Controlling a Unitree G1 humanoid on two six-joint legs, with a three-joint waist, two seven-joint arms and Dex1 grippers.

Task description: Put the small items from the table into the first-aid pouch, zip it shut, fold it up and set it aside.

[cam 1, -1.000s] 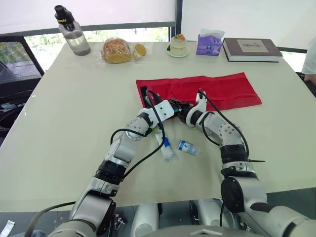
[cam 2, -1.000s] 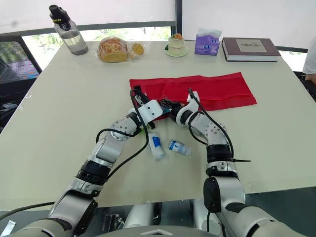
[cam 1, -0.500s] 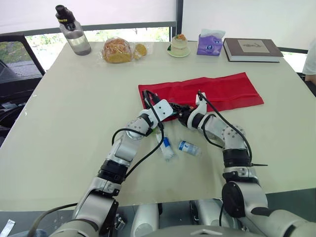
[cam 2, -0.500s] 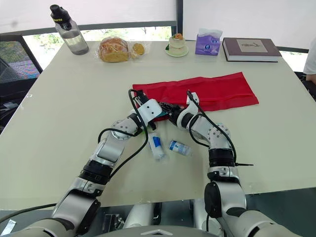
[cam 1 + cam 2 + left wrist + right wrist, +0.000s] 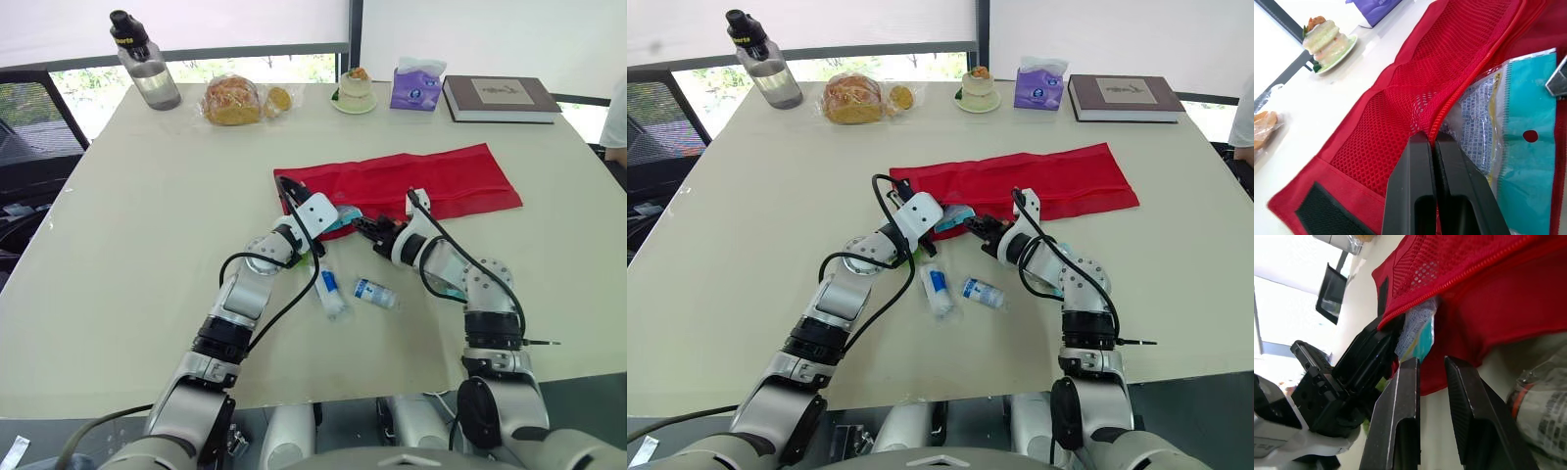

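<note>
The cream table (image 5: 147,196) carries the red first-aid pouch (image 5: 441,181), spread flat and open at its centre. From the pouch, along the far edge, a brown book (image 5: 500,98) lies at 1 o'clock, a bagged loaf of bread (image 5: 232,100) at 11 o'clock, and a water bottle (image 5: 145,64) at 10 o'clock. A purple tissue pack (image 5: 416,86) and a layered dessert on a saucer (image 5: 354,91) sit at 12 o'clock.

The left hand (image 5: 1431,139) is closed, pinching the zipper edge of the mesh pocket (image 5: 1449,63) at the pouch's near-left corner. The right hand (image 5: 1432,363) hovers just beside it with its fingers slightly parted, holding nothing. A teal packet (image 5: 1528,147) lies partly inside the pocket mouth, between the two hands.

At 6 o'clock from that corner, a wrapped blue-and-white tube (image 5: 331,294) and a small blue-labelled bottle (image 5: 377,293) lie loose on the table, near each other.
</note>
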